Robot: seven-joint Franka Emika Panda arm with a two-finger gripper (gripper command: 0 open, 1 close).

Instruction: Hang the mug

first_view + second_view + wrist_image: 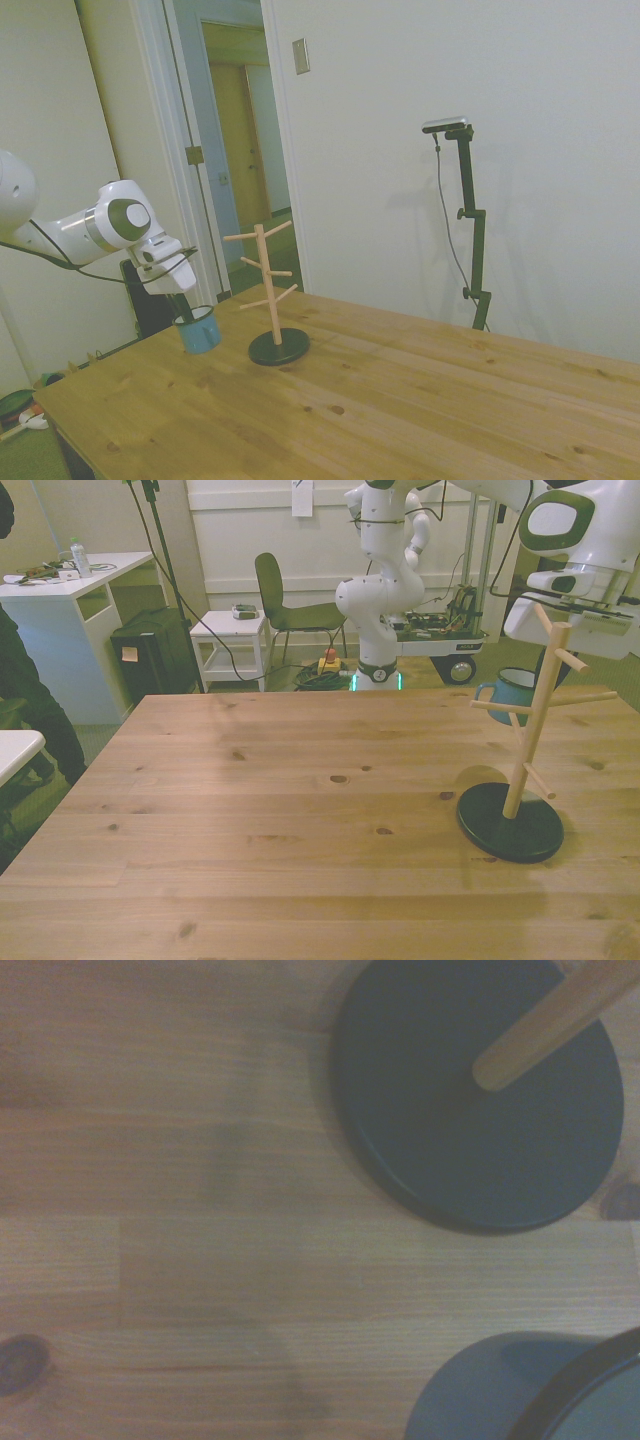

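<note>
The white Franka arm reached in over the wooden table (400, 400) with its gripper (186, 305) pointing down into the teal-blue mug (199, 330), the dark fingers dipping over the mug's dark rim; they appeared clamped on the mug's wall, though the side view was too small to show the contact plainly. In that view the mug hung tilted, its bottom seemingly just clear of the tabletop, near the table's edge and beside the wooden peg stand (268, 290), apart from it. The stand stood upright on a round black base (279, 347), its slanted pegs reaching out on both sides of the post, none of them carrying anything. In the front view the mug (512, 690) sat behind the stand (535, 720) at the front view's right, its handle turned to the front view's left, partly crossed by a peg and the post. The wrist view showed the black base (470, 1110) with the wooden post rising from it, bare table planks (180, 1260), and a dark rounded part of the mug (500, 1390) in one corner. A person's dark sleeve (25, 695) showed at the front view's left edge
</note>
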